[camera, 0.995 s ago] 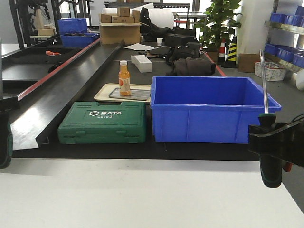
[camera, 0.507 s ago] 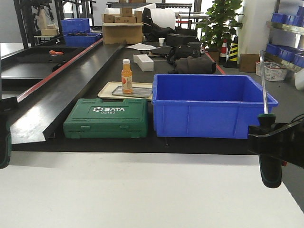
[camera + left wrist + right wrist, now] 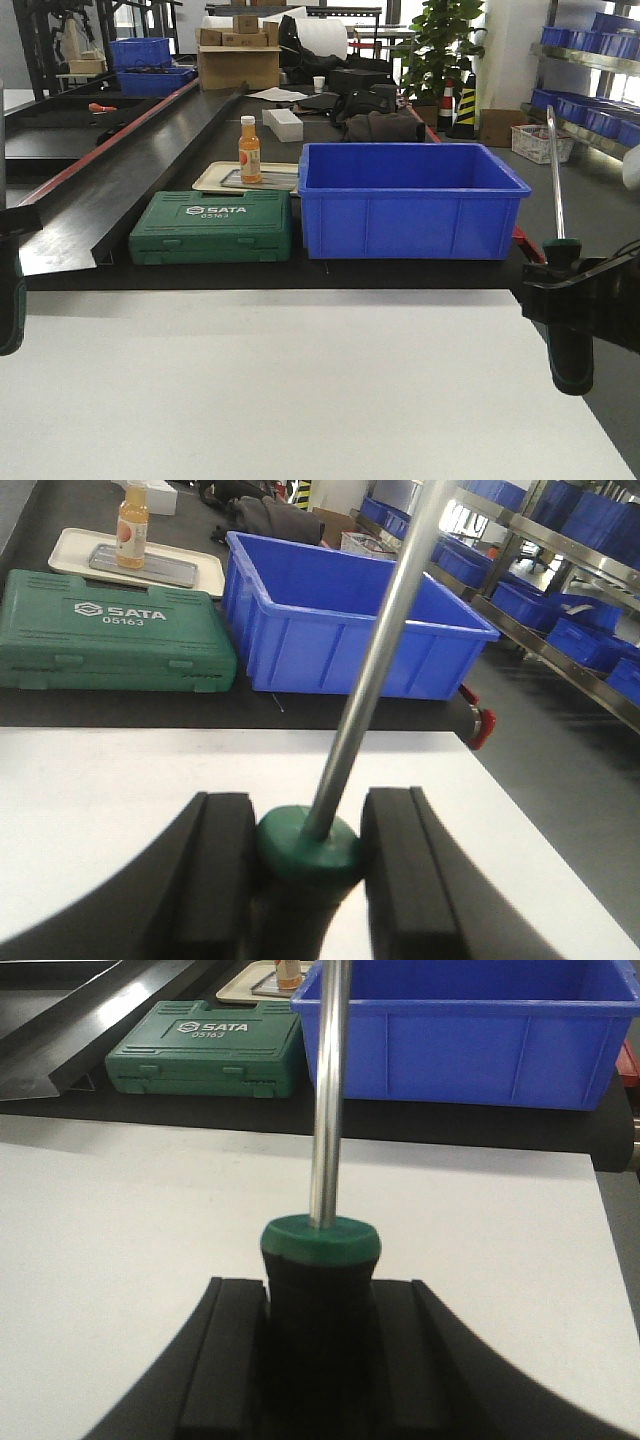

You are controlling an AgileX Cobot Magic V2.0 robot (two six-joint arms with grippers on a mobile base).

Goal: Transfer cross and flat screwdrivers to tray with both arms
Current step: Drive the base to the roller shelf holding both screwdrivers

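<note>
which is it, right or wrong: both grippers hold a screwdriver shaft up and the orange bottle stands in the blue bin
One slip: the orange bottle stands on the grey tray on the beige tray, outside the blue bin; see the left wrist view. The rest holds.

The green tool case has white letters on its lid. They say "SATA", with a small sign in front of the word. Right under it is the number "05163". The orange bottle has a label too, but it is too small to read.
</note>
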